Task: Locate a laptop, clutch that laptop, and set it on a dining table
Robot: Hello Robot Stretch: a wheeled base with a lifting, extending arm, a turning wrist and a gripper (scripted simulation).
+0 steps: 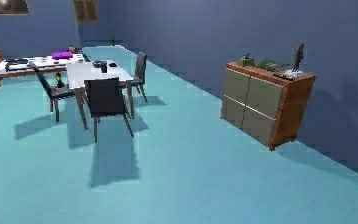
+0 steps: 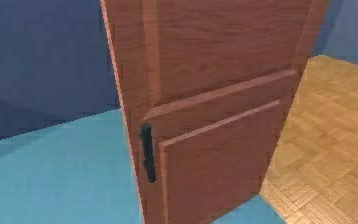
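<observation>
A teal floor [image 1: 187,170] runs between dark blue walls across the forward view. In the arm side view a tall brown wooden door [image 2: 217,90] stands just beside the robot. It has a dark handle [image 2: 147,152] low on its edge, and a strip of wood flooring [image 2: 327,150] lies past it on the right.

Far off on the forward view's left is the white dining worktop [image 1: 87,76], with dark chairs [image 1: 105,100] drawn up around it and some small dark things on top that are too small to name. A second, lower surface [image 1: 27,68] lies behind it and carries a magenta patch [image 1: 62,54].

On the right, against the wall, stands a wooden cabinet [image 1: 257,100] with grey doors. At its nearer end a thin dark slab rises from a flat base. By its shape I take this to be the laptop [image 1: 298,58], standing open. A small plant [image 1: 247,59] sits at the far end, well apart from it.

How the jaws stand cannot be told from these pictures.

The job looks to be at its first step: the laptop is spotted but not yet approached. The next move probably calls for driving forward and right, clear of the door. The robot then needs to turn so that its arm side faces the cabinet top before reaching.
</observation>
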